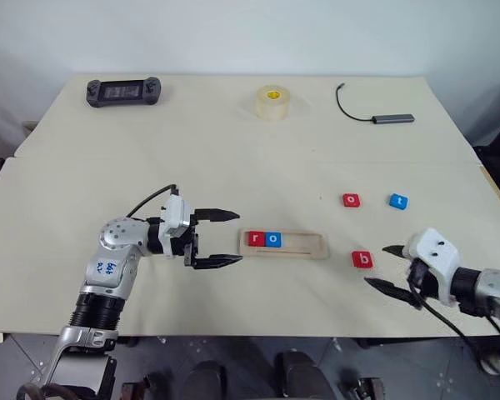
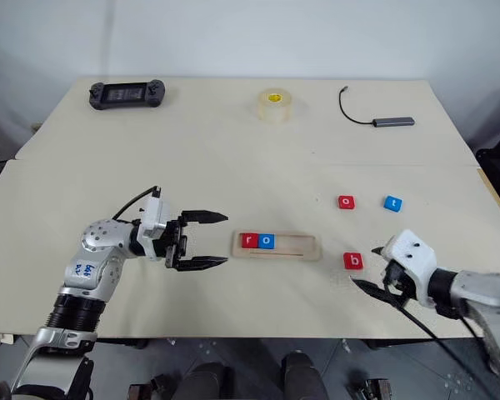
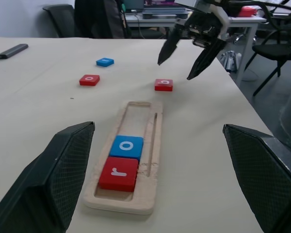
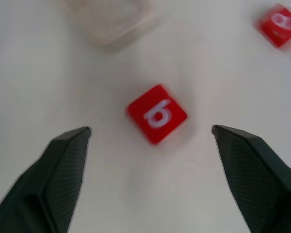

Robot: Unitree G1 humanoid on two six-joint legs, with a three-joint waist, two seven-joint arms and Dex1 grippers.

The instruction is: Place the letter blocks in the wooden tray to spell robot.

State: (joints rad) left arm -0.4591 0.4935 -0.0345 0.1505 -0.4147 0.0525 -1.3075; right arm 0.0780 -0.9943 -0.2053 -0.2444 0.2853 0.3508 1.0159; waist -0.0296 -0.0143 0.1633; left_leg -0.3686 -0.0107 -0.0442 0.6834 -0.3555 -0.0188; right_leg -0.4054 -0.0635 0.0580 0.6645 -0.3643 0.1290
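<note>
Lying crosswise, wooden tray [image 1: 312, 245] (level)

r and o blocks [image 1: 264, 239] in tray [image 1: 312, 247], b block [image 1: 362, 259] right

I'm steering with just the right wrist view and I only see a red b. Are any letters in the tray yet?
Observer: Yes, two. A red r block and a blue o block sit side by side at the left end of the wooden tray.
Operator: Where are the other letters?
Observer: A blue t block lies on the table beyond the b block, to the right of a red o block.
Operator: What's my other hand doing?
Observer: The left gripper hovers open just off the tray's left end, holding nothing.
</note>
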